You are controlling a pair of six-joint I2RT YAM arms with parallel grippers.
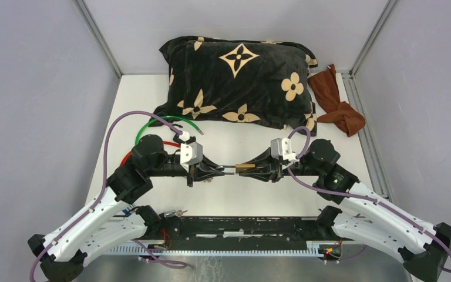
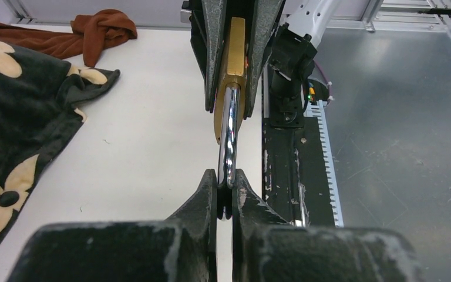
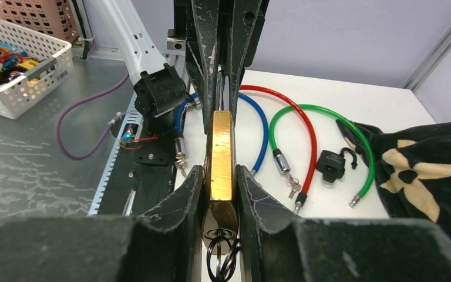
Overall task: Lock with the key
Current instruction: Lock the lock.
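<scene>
The left gripper (image 1: 222,171) is closed to a narrow slit, nipping the tip of the bright steel shackle (image 2: 228,132), while the right gripper (image 1: 253,170) faces it with its jaws clamped flat on the two broad sides of the brass padlock (image 3: 221,154). The two arms meet nose to nose above the middle of the table (image 1: 235,197), so the padlock hangs in the air between them. One side steadies the body and the other controls the shackle, probably so it can be pushed home or kept from swinging. At the base of the padlock, tucked deep between the right fingers, dark key rings (image 3: 219,256) dangle. The key itself likely sits in the keyhole there, though its blade cannot be seen. Holding the body by its faces leaves that end free for turning. Further out, coloured cable locks (image 3: 282,126) and a small black lock (image 3: 330,163) lie on the table under the left arm. A black flowered cushion (image 1: 241,76) and a brown cloth (image 1: 337,103) sit at the far edge, side by side.
</scene>
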